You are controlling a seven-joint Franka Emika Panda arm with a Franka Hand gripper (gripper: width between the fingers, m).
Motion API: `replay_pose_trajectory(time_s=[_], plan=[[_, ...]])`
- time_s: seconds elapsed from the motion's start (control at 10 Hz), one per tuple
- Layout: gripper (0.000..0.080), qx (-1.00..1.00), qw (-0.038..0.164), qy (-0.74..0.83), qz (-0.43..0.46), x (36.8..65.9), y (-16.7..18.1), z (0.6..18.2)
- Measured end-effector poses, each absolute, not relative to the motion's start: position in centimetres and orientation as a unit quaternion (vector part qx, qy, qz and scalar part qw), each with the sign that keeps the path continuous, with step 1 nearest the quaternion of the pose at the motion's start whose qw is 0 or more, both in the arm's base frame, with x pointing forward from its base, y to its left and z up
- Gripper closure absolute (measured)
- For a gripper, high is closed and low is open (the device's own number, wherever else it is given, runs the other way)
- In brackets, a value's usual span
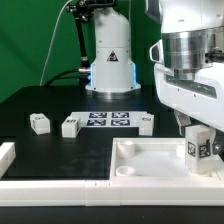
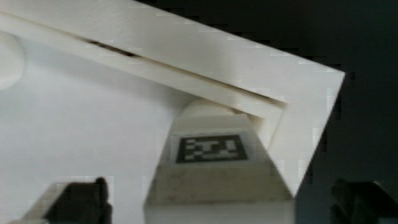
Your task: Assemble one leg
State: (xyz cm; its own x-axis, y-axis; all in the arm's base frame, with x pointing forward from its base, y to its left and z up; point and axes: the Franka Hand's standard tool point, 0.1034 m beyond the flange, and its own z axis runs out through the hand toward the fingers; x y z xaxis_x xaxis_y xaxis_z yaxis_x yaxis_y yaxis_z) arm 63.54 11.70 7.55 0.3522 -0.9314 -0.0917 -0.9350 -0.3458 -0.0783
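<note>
The leg, a small white block with a black-and-white tag, stands upright at the corner of the white tray on the exterior view's right. My gripper is directly above it, with its jaws down on either side. In the wrist view the leg sits midway between the two dark fingertips, with a visible gap on each side. The gripper is open and not touching the leg. The tray's raised rim runs just beyond the leg.
Three more tagged white blocks lie on the black table: two on the exterior view's left and one near the middle. The marker board lies between them. The arm's base stands behind. A white rail runs along the front.
</note>
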Motion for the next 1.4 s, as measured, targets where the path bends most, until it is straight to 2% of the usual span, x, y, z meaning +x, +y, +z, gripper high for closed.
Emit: replay_pose_trajectory(time_s=[0.2,0.7,1.0,1.4], plan=[[0.0152,-0.844,0.057,0.533,0.016,63.44,11.92,7.58],[0.0151,-0.953,0.057,0.297,0.0,63.46,11.83,7.62],[0.0151,-0.989,0.032,0.142,-0.015,63.39,12.27,7.61],[0.0151,-0.999,0.027,-0.016,-0.022,63.55,11.59,7.59]])
